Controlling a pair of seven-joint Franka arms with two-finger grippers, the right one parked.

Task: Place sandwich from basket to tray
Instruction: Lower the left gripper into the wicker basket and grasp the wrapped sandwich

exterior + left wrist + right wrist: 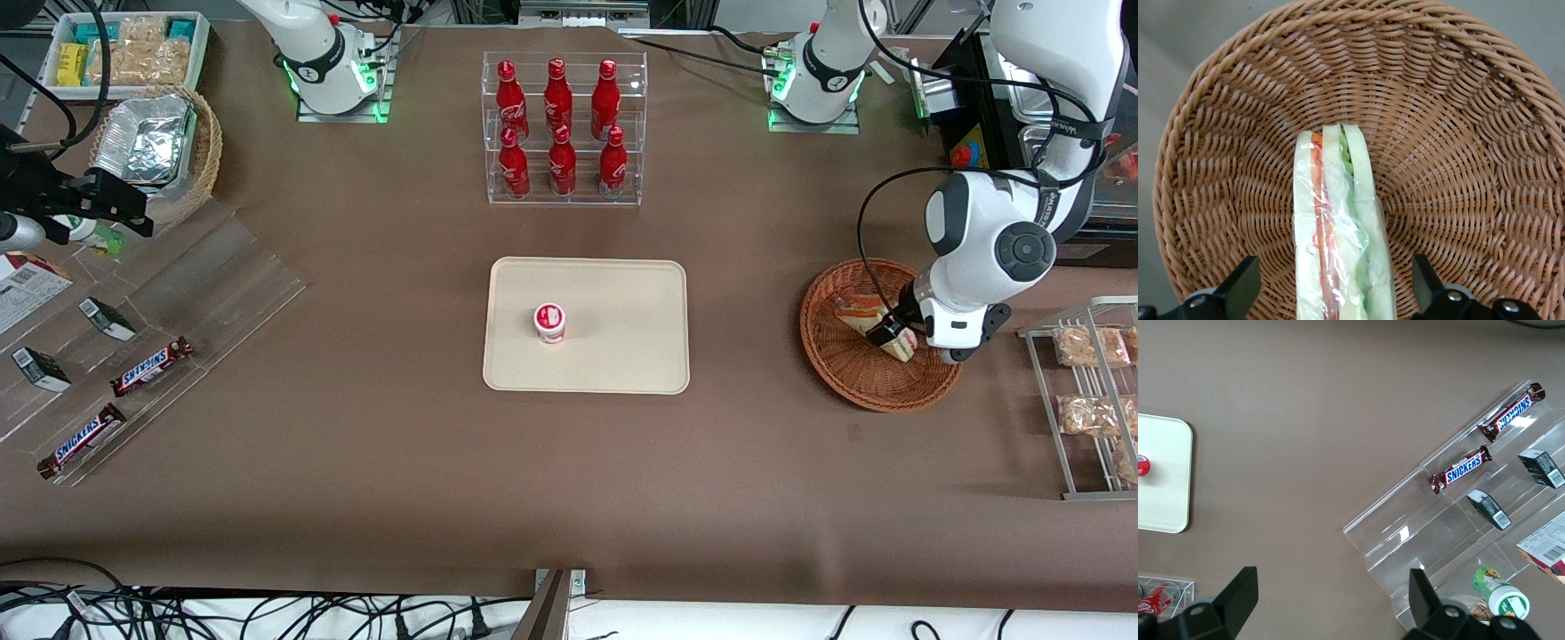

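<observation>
The sandwich [861,311], a clear-wrapped wedge of pale bread with red and green filling, lies in the round reddish-brown wicker basket [853,391] toward the working arm's end of the table. My gripper [893,333] is down inside the basket, over the sandwich's middle. In the left wrist view the sandwich [1338,227] runs lengthwise between the two dark fingers [1241,287], with basket weave [1458,133] showing in a gap on each side, so the gripper [1336,293] is open and straddles it. The cream tray [622,293] lies at mid-table.
A small red-and-white cup [549,322] stands on the tray. A clear rack of red bottles [562,129] stands farther from the front camera. A wire rack of bagged snacks [1089,400] sits beside the basket. Snickers bars [151,366] lie on an acrylic display.
</observation>
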